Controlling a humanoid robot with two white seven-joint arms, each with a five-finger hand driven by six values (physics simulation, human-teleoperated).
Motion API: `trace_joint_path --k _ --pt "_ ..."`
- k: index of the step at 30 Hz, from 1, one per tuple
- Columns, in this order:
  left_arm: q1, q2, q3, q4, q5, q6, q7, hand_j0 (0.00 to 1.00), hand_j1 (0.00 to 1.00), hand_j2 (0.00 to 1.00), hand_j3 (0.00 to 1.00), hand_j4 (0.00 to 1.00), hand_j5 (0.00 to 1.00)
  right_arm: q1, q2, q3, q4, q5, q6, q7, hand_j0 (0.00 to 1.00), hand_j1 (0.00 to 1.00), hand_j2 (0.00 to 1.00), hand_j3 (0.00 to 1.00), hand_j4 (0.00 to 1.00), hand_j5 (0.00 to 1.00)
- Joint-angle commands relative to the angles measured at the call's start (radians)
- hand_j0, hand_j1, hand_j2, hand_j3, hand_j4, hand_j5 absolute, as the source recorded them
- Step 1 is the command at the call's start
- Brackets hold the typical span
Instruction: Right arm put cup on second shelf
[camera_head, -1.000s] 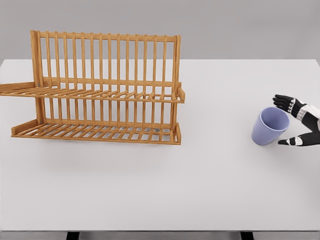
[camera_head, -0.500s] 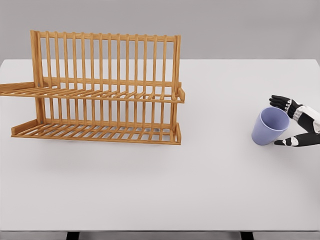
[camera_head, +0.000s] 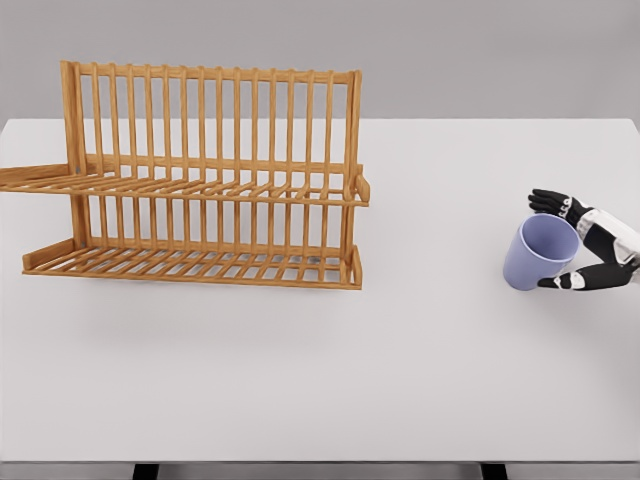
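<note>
R hand (camera_head: 585, 243) comes in from the right edge, black fingers (camera_head: 548, 200) spread wide around the cup (camera_head: 538, 254): upper fingers curve over the far side of the rim, thumb (camera_head: 572, 281) lies along the near side low down. Fingertips look right against the cup wall, but whether they actually press it I cannot tell (no clear grip yet, cup sits on the surface (camera_head: 420, 350)). Hand is black at the digits w/ pale joint marks, white shell at the wrist.

Cup: lavender, smooth matte, tapered, wider at the mouth, no handle seen, tilted a bit w/ the open mouth up and toward the hand. It sits just left of the palm, between fingers and thumb.

Far left of the fingers, well apart: wooden dish rack (camera_head: 205, 180), orange-brown slats, two tiers, upright back of thin vertical bars. Upper shelf (camera_head: 215, 188) and lower shelf (camera_head: 195, 265) are both slatted.

Surface is plain white, flat, matte. L arm not visible.
</note>
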Motion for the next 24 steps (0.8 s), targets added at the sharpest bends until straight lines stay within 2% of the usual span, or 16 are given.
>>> trace_joint_path --k 1,6,9,20,24 --pt "0.0 0.0 0.0 0.0 0.0 0.001 0.0 1.0 1.0 1.0 1.0 1.0 1.0 0.0 0.0 -0.001 -0.001 -0.007 0.001 0.0 1.0 1.0 1.0 1.0 1.0 1.0" --pt "0.0 0.0 0.001 0.0 0.0 0.001 0.0 1.0 1.0 1.0 1.0 1.0 1.0 0.0 0.0 -0.001 -0.001 -0.004 0.001 0.0 1.0 1.0 1.0 1.0 1.0 1.0" --pt "0.0 0.0 0.0 0.0 -0.001 0.001 0.0 1.0 1.0 1.0 1.0 1.0 1.0 -0.005 0.003 -0.004 -0.002 -0.01 0.001 0.0 0.81 0.81 0.81 0.81 0.81 0.81" --pt "0.0 0.0 0.0 0.0 0.0 0.001 0.0 1.0 1.0 1.0 1.0 1.0 1.0 -0.008 0.003 -0.004 -0.01 -0.01 0.001 0.0 0.77 0.77 0.77 0.77 0.77 0.77" --pt "-0.002 0.0 0.0 0.0 0.0 -0.001 0.0 1.0 1.0 1.0 1.0 1.0 1.0 -0.005 0.001 -0.049 -0.019 -0.008 0.001 0.0 0.75 0.75 0.75 0.75 0.75 0.75"
